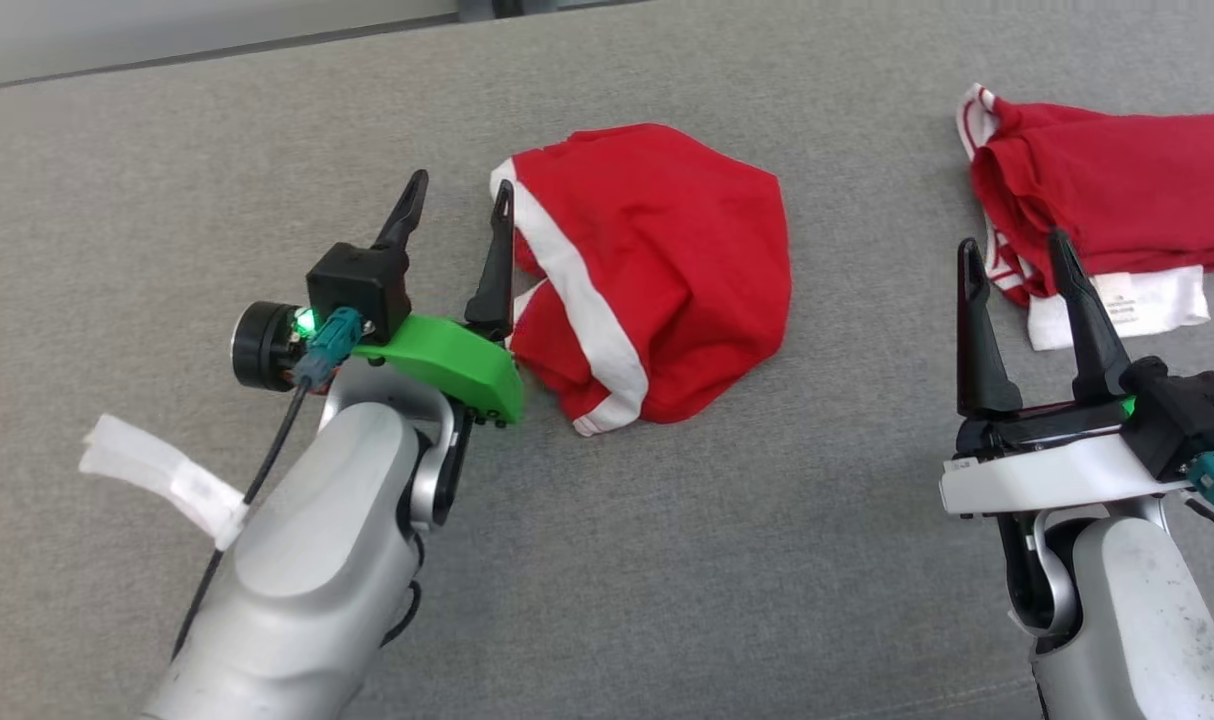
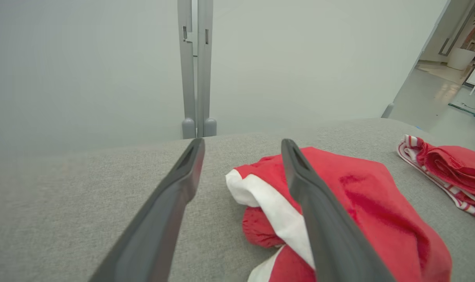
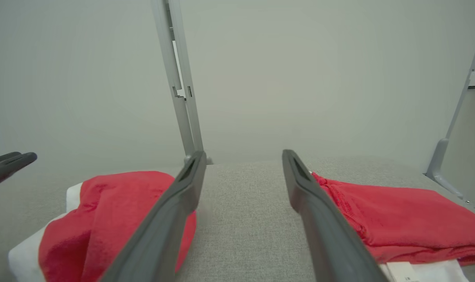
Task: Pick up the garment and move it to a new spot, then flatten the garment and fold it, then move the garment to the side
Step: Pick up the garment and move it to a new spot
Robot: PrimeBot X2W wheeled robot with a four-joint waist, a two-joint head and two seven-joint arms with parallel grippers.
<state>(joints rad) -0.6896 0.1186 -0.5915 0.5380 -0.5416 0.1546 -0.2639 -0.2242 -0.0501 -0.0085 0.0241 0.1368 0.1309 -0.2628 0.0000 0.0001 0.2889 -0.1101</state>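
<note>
The left claw (image 1: pixel 462 182) stands with its fingers apart and nothing between them. The crumpled red garment (image 1: pixel 657 270), the one to be moved, lies just off its right finger, the white-banded hem touching or nearly touching that finger; I cannot tell which. The rest of the heap spreads away to the claw's right on the grey worktop (image 1: pixel 667 560).

The main risk, as I judge it, is a poor bite. If the claw closes at the heap's edge it may catch only the thin hem, or slide past it. A lift by one layer could let the bundle unroll and drag across the worktop. A deeper bite could instead pinch several bunched layers together, which would make flattening harder afterwards.

The right claw (image 1: pixel 1012 242) is also spread and empty, well to the right of the heap. Just beyond its fingertips lies a second red garment (image 1: pixel 1117 190), folded, with a white label showing. A forward reach by this claw could snag or push that pile. Setting the first garment down too far that way could also muddle the two.

Nothing here serves as a container; both garments lie straight on the worktop.
</note>
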